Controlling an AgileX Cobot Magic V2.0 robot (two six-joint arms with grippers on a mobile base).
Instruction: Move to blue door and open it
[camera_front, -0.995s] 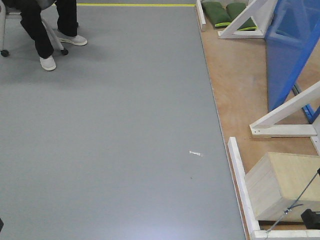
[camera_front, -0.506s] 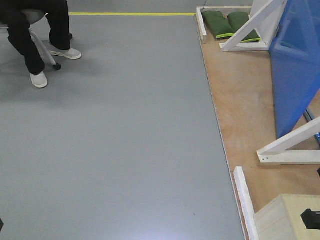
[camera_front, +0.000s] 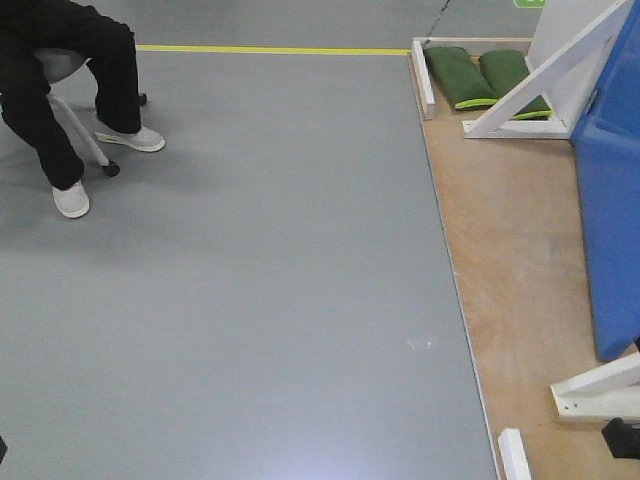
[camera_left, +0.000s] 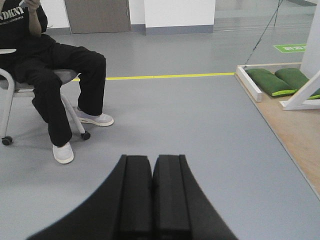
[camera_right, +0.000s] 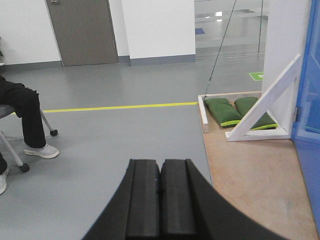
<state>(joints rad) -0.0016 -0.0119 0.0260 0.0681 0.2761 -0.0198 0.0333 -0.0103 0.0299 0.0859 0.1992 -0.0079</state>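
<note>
Front view: blue door (camera_front: 612, 230) is seen at far right on wood platform (camera_front: 500, 250), cut off by the frame edge; handle hidden.
Left wrist: "DKNY" is read on seated person's shirt (camera_left: 20, 30); left gripper (camera_left: 152, 192) fingers are pressed together, nothing btwn.
Right wrist: right gripper (camera_right: 160, 197) is likewise closed up, empty; green floor sign (camera_right: 256, 76) too small to read.

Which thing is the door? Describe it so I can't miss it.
Find the wooden platform right of the grey floor. The door stands on it between white braces. It alone is a tall, glossy blue panel; the bags nearby are green.
</note>
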